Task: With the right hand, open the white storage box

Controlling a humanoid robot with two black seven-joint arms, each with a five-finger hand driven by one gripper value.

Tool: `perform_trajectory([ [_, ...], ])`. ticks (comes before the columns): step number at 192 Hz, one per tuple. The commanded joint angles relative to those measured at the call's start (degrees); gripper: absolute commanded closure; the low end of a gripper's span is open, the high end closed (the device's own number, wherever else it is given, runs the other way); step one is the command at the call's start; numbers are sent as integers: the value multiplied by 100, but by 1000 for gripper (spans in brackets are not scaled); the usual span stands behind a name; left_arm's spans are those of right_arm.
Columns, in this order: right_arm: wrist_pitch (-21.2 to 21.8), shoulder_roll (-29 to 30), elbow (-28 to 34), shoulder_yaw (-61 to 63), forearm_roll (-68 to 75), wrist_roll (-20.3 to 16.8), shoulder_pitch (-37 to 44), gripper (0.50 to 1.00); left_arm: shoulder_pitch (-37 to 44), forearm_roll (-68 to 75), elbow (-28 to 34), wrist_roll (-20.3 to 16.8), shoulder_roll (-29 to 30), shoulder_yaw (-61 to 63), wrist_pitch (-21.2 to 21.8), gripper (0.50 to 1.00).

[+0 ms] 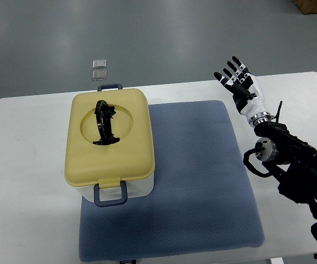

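I see the box (110, 144) lidded on the mat (196, 181). My right hand (239, 85) hovers well apart, fingers (231, 67) spread, holding nothing.

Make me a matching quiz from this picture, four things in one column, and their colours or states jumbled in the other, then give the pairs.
Column one:
1. box lid
2. mat
3. right hand
4. lid handle

Column two:
A. black, standing in the round recess
B. fingers spread, holding nothing
C. pale yellow, closed
D. blue-grey, lying under the box

Pairs: 1-C, 2-D, 3-B, 4-A
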Motion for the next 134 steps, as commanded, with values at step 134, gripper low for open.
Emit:
perform_trajectory([
  [134,-9,-61,-35,-9,-2,0,46,572,0,1,9,18,0,12,-9,500],
])
